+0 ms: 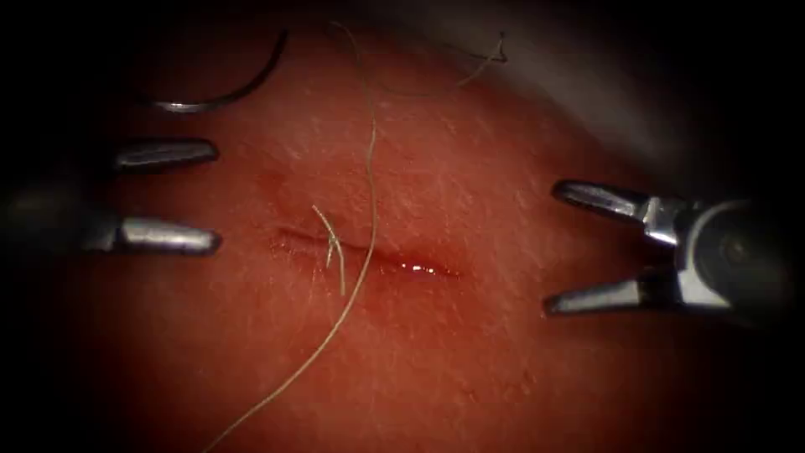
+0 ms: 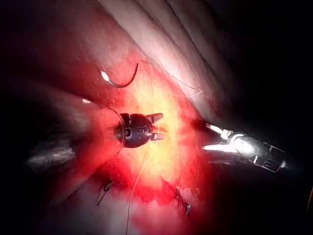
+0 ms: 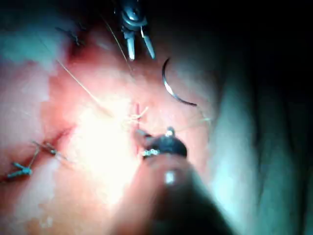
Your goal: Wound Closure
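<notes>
Both grippers spread and empty — left gripper [image 1: 214,197] left of the cut [image 1: 360,250], right gripper [image 1: 553,249] to its right. Needle [image 1: 226,91] lies loose on the tissue [image 1: 470,352], upper left. Risk: thread [image 1: 369,159] crossing the cut could snag a jaw.

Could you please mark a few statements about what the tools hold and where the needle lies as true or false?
1. The left tool holds the needle. False: its jaws are open and hold nothing.
2. The needle lies free on the tissue, not in it. True.
3. The right tool has its jaws open, empty. True.
4. The thread stays left of the cut. False: it crosses the cut.
</notes>
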Controlling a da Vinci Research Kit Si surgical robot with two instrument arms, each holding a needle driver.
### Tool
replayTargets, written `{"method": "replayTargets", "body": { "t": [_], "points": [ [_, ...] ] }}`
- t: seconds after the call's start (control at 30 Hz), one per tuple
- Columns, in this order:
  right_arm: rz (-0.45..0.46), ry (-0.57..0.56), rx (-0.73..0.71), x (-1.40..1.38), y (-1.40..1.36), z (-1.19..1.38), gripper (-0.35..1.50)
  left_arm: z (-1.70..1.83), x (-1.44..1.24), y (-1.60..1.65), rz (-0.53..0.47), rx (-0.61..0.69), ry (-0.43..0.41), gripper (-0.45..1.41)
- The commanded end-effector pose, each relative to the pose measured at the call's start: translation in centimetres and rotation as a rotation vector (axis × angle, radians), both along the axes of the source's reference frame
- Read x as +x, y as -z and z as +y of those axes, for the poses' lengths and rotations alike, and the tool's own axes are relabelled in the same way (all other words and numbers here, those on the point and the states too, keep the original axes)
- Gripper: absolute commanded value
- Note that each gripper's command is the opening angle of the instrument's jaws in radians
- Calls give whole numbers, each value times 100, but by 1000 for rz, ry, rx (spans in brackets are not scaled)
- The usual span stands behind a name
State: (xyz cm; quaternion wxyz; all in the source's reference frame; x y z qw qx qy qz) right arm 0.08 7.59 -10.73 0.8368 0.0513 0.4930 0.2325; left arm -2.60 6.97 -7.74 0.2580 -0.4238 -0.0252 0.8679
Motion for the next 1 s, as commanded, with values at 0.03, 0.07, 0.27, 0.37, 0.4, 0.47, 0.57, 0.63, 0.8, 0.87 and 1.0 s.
{"method": "replayTargets", "body": {
  "t": [0.03, 0.07, 0.27, 0.37, 0.4, 0.47, 0.57, 0.63, 0.8, 0.87, 1.0],
  "points": [
    [0, 2, -3, 7, -4, 1, 93, 10, 0, -8, 66, 5, -1, 53],
    [-3, 4, -2, 7, -4, 1, 95, 14, 1, -11, 85, 13, -4, 54],
    [-5, 6, -2, 9, 0, -7, 95, 41, 12, -44, 253, 100, -93, 55],
    [-6, 10, -4, 8, -2, -10, 95, 45, 15, -56, 290, 108, -124, 55],
    [-9, 16, -2, 6, -2, -11, 95, 47, 16, -61, 294, 121, -152, 57],
    [-8, 17, -3, 6, -3, -13, 95, 52, 17, -64, 310, 129, -181, 60],
    [-9, 17, -4, 6, -3, -14, 95, 62, 17, -69, 350, 142, -225, 60],
    [-7, 19, -4, 8, -3, -15, 95, 67, 19, -75, 392, 166, -263, 60],
    [-12, 22, -3, 8, -4, -16, 95, 73, 30, -85, 436, 218, -372, 59],
    [-12, 22, -3, 8, -4, -16, 95, 72, 31, -86, 434, 224, -380, 59],
    [-12, 22, -3, 8, -4, -16, 95, 73, 33, -91, 409, 243, -410, 60]
  ]
}}
